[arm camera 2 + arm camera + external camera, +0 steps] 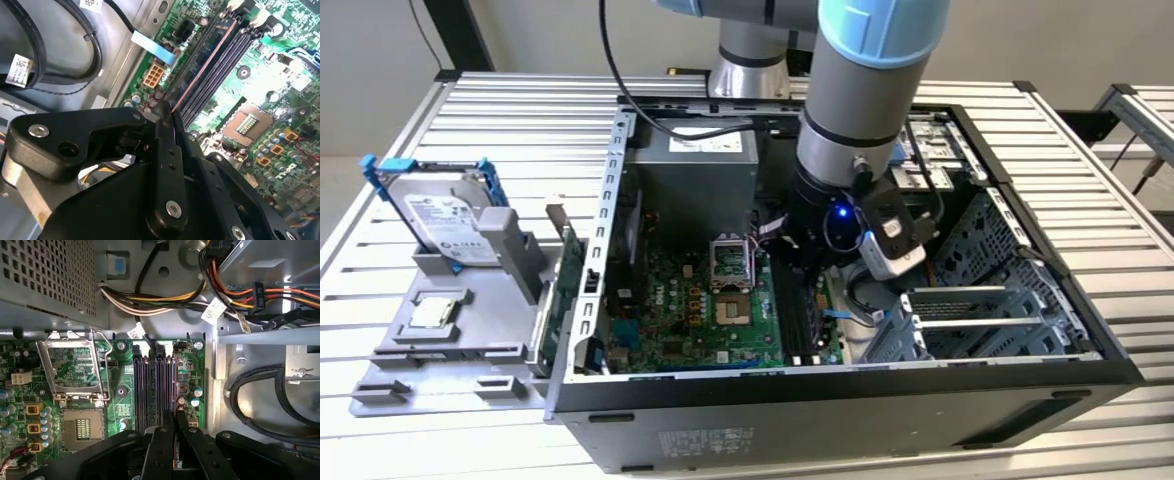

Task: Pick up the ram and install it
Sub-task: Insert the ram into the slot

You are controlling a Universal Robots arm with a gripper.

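My gripper (pixel 821 255) is down inside the open computer case (pixel 607 200), above the black memory slots (pixel 152 385) on the green motherboard (pixel 120 390). In the second wrist view its black fingers (pixel 165 150) are pressed together on the ram (pixel 200 67). I see the ram edge-on as a thin dark stick with a pinkish top edge. It runs along the slot on the side nearest the black cables. Whether it sits fully in the slot I cannot tell. In the first wrist view the gripper (pixel 175 422) stands over the near end of the slots.
The bare processor socket (pixel 75 427) with its raised metal frame (pixel 75 365) lies beside the slots. Bundled cables (pixel 165 300) and the power supply (pixel 694 175) lie beyond them. A drive cage (pixel 974 310) fills the case's other side. Outside, a hard drive (pixel 447 215) and a green card (pixel 567 290) stand on a grey holder (pixel 440 345).
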